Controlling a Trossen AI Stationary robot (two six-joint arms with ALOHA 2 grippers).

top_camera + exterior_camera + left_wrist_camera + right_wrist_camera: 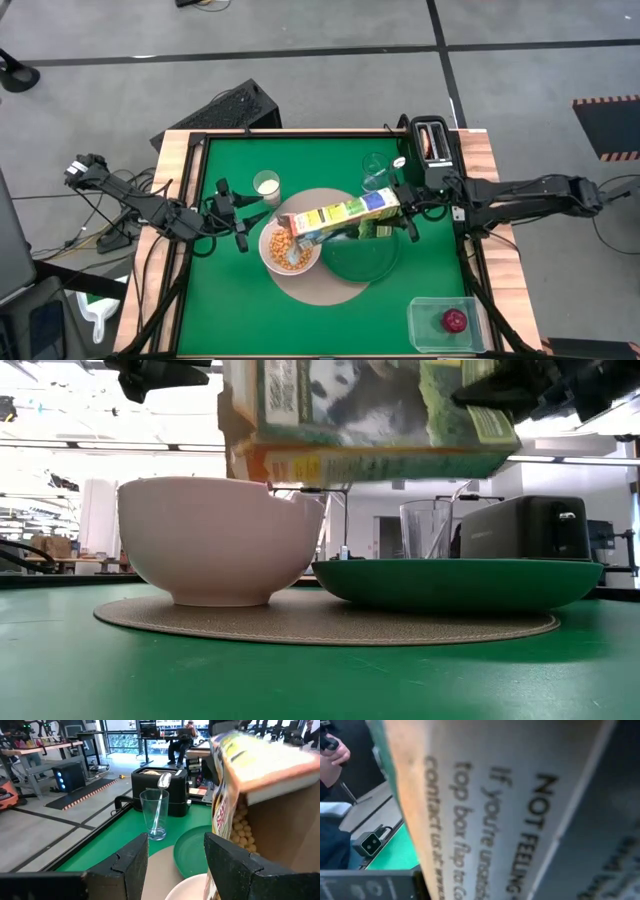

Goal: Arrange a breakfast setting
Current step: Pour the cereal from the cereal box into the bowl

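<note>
A yellow-green cereal box point(340, 213) hangs above the table, held by my right gripper point(402, 208). Its open end point(240, 827) shows cereal balls and is over the white bowl point(290, 248), which holds cereal. The bowl and the dark-green plate point(360, 257) stand side by side on the round tan mat point(325, 285). My left gripper point(175, 844) stands open just left of the bowl with nothing between its fingers. The spoon point(161, 795) stands in a clear glass point(154, 817). A small red fruit point(455, 320) lies in a clear tub. My right gripper pinches the box's closed end point(388, 203), the end toward the table's right edge, between its two fingers. The fingers come nearly level from the right, along the box. The box is lifted clear of bowl and plate point(370, 420), lying on its side, open end toward the left.
A black toaster point(432, 140) stands at the far right corner, with the glass point(375, 172) just left of it. A white cup point(267, 185) stands far-left of the mat. The clear tub point(440, 322) sits at the near right corner. A person's hand point(332, 750) shows beyond the table.
</note>
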